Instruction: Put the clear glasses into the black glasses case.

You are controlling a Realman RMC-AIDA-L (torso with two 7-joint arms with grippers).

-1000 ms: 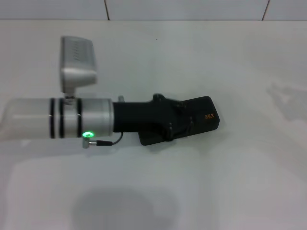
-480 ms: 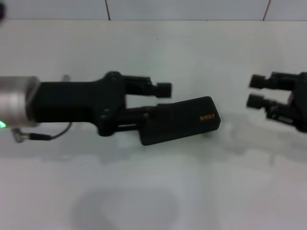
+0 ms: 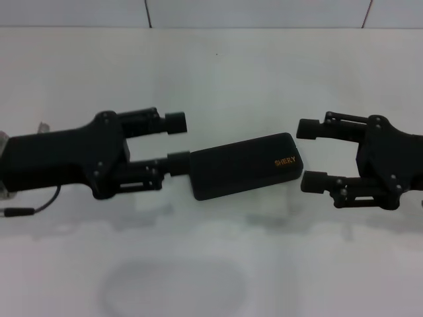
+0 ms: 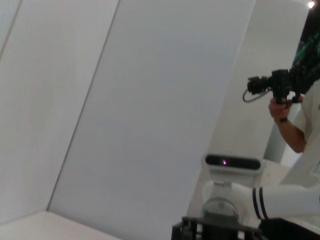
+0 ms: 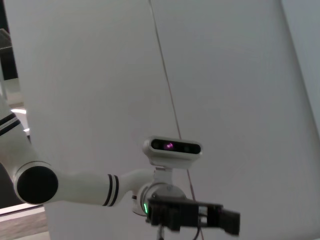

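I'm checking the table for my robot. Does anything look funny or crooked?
The black rectangular hard glasses case lies closed and slanted on the white table. No glasses show. Left gripper and right gripper sit open beside it.

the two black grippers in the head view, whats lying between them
The closed black rectangular glasses case lies between the left gripper and right gripper, seen in the head view.

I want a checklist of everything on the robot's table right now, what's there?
Surface: white table, bare around the case.
Job's things: black glasses case lies shut, tilted, orange lettering on its lid; clear glasses not seen.
Clutter: nothing seen.
Grippers: left gripper open, fingers pointing at the case's near end; right gripper open, facing the case's other end. Neither holds anything.
Cables: a thin cable hangs by the left arm.
Surroundings: white tiled wall behind; left wrist view shows a person holding a camera.
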